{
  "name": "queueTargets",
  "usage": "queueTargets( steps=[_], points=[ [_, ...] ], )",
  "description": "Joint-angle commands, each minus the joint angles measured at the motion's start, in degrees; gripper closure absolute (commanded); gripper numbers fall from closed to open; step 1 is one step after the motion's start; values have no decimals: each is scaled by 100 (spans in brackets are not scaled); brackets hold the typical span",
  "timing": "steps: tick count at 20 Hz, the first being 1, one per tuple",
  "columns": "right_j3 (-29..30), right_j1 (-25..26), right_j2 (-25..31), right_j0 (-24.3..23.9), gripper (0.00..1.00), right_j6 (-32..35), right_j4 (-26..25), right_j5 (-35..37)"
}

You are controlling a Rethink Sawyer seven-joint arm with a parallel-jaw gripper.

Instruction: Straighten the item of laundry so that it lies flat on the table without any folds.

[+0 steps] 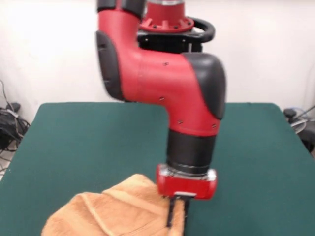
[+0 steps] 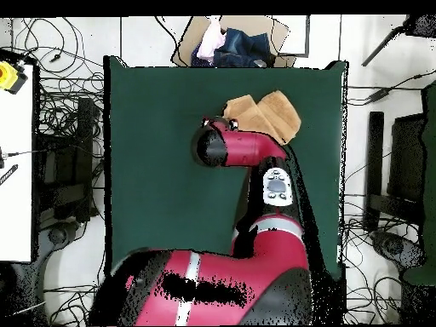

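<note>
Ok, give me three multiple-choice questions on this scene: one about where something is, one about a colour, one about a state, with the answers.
1. Where on the table does the towel lie?
A. at the front view's bottom edge
B. in the table's middle
C. hanging off a side edge

2. What colour is the tabletop?
A. white
B. dark green
C. grey

3. How does the towel lie?
A. flat and spread out
B. rolled into a tube
C. folded over, with ridges

Answers: 1 A, the front view shows it at the bottom edge, under the gripper. 2 B, both views show green. 3 C, layers and creases show in the front view.
</note>
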Motion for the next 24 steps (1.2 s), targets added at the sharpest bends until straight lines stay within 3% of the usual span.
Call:
queueTargets(
  steps=[1,5,14,24],
  points=[
    [1252,-65,-364,511,100,2274,545,-905],
    [1371,43,-193,342,100,2084,575,-1198],
    [1004,492,362,-469,100,1379,162,-1340],
    [983,507,245,-392,100,1268,39,-1604]
  ],
)
